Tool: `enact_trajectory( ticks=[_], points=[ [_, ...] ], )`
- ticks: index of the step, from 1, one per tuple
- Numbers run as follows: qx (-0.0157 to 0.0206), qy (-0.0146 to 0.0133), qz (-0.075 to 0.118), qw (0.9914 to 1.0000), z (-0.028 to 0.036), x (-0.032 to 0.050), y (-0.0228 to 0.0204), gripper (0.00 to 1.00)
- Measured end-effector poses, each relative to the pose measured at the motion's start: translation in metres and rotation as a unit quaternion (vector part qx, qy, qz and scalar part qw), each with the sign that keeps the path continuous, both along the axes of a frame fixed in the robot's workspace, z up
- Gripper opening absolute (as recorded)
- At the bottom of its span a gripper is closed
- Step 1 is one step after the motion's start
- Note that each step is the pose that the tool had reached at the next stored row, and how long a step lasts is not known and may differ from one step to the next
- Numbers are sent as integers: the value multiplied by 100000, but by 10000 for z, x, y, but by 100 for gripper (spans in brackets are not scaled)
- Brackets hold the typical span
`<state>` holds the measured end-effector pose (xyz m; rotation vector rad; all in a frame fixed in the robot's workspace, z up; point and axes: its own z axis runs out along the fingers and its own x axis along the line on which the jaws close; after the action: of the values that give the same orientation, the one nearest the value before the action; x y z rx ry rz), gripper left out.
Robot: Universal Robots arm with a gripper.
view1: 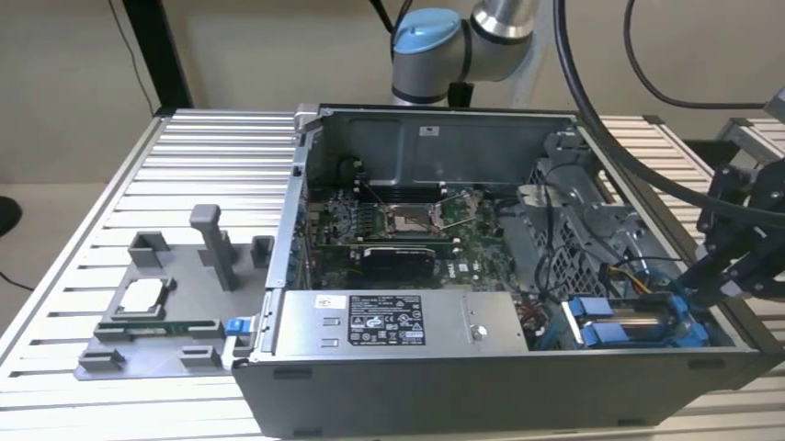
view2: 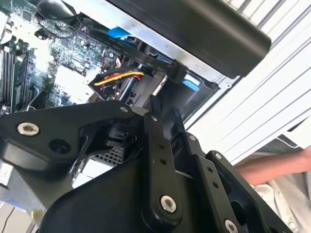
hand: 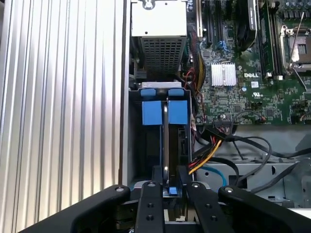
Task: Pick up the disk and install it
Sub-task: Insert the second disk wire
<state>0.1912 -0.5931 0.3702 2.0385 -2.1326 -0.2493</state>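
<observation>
The disk (view1: 638, 327), silver with a bright blue carrier frame, sits in the drive bay at the front corner of the open computer case (view1: 491, 377), on the exterior view's right. My gripper (view1: 694, 294) reaches down onto its end there. In the first wrist view the disk (hand: 165, 131) shows edge-on, standing in the bay with its blue tabs (hand: 164, 112) at the far end. My gripper (hand: 168, 174) is open at the disk's near edge, one black finger (hand: 155, 180) on each side. The second wrist view shows the black gripper body (view2: 160, 160) over the bay.
A grey power supply box (view1: 386, 322) with a sticker lies beside the bay. The motherboard (view1: 405, 230) fills the case floor, and yellow and red cables (hand: 206, 158) run next to the bay. A grey parts fixture (view1: 160, 317) stands on the exterior view's left. A person's arm (view2: 274, 165) is close by.
</observation>
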Motion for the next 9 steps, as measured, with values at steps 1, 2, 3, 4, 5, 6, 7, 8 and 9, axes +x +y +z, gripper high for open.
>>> enact_trajectory(
  ticks=[1,2,3,4,5,6,7,8,9],
  points=[
    [24,69,-1,100000,15,1,-28,100],
    [78,134,-3,100000,26,2,-53,100],
    [184,188,-2,100000,32,4,-73,100],
    [194,192,-1,100000,33,4,-77,100],
    [191,193,-1,100000,33,4,-77,100],
    [195,195,-2,100000,33,4,-77,100],
    [200,197,-1,100000,32,4,-79,100],
    [193,195,-4,100000,33,4,-80,100],
    [196,196,-4,100000,33,5,-80,100]
  ],
)
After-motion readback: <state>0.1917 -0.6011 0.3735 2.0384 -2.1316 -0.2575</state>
